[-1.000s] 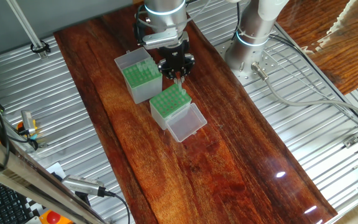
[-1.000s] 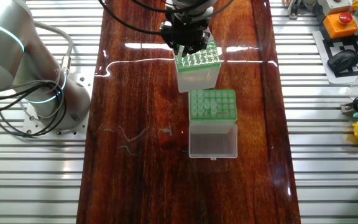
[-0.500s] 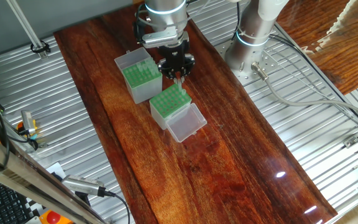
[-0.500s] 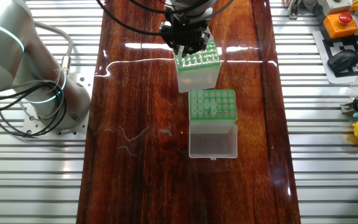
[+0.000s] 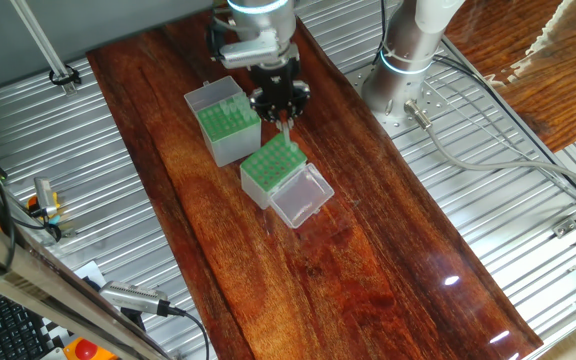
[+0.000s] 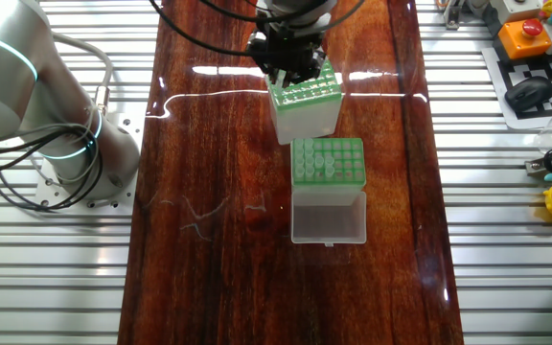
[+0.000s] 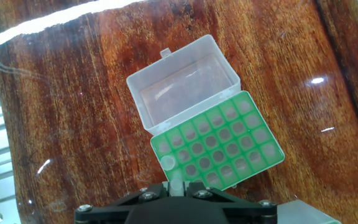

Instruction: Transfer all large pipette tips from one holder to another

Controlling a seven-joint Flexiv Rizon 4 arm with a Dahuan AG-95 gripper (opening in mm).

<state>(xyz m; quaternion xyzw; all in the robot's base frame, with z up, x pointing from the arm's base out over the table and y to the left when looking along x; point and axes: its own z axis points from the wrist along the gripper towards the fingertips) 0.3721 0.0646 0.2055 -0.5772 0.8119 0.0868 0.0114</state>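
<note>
**A:** What is the gripper [image 5: 282, 108] doing?

**B:** I see it narrow, closed on one large pipette tip [image 5: 286, 127]. The tip hangs point-down between the fingers, above the far edge of the clear-lidded holder [image 5: 268, 165] and just beside the grey holder [image 5: 230, 128]. I judge I am carrying it across to the grey one.

**A:** Why hold it upright?

**B:** The holes in a green rack are vertical, so the tip must go in straight. If it tilts, I think it will catch on the rim of a hole.

**A:** And the other tips?

**B:** In the hand view one more tip [image 7: 166, 163] sits in a corner hole of the clear-lidded holder. The other holes look mostly empty there, but I cannot count them with certainty.

**A:** Is there room to move?

**B:** The two holders stand nearly touching at their corners, so the travel is short. The clear lid [image 7: 185, 87] lies open flat on the side away from the grey holder, out of my path. The wooden table [image 5: 388, 260] is bare all around. The tight place is only the rack itself, because the holes are close together.
</note>
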